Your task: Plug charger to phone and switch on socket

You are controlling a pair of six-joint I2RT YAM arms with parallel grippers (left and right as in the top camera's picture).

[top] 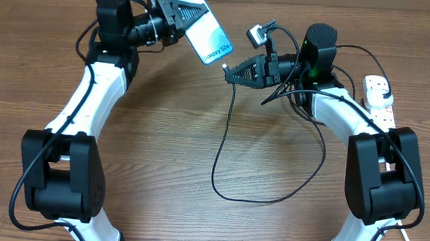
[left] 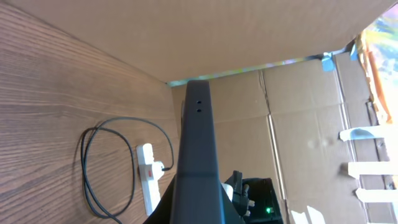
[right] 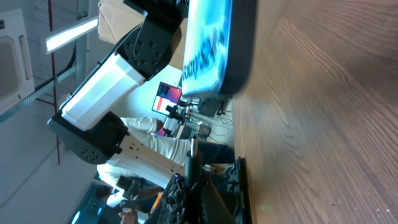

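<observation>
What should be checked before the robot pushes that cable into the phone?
1. Phone gripped by the left jaws, off the table: ok.
2. Charger end pinched in the shut right jaws: ok.
3. Tip facing the phone's lower edge: ok, close but apart.
4. Tip lined up with the port: cannot tell, the port is not visible.
5. Cable slack: ok, it lies in a loose loop on the table.
6. Socket switch on: cannot tell, too small to read.
</observation>
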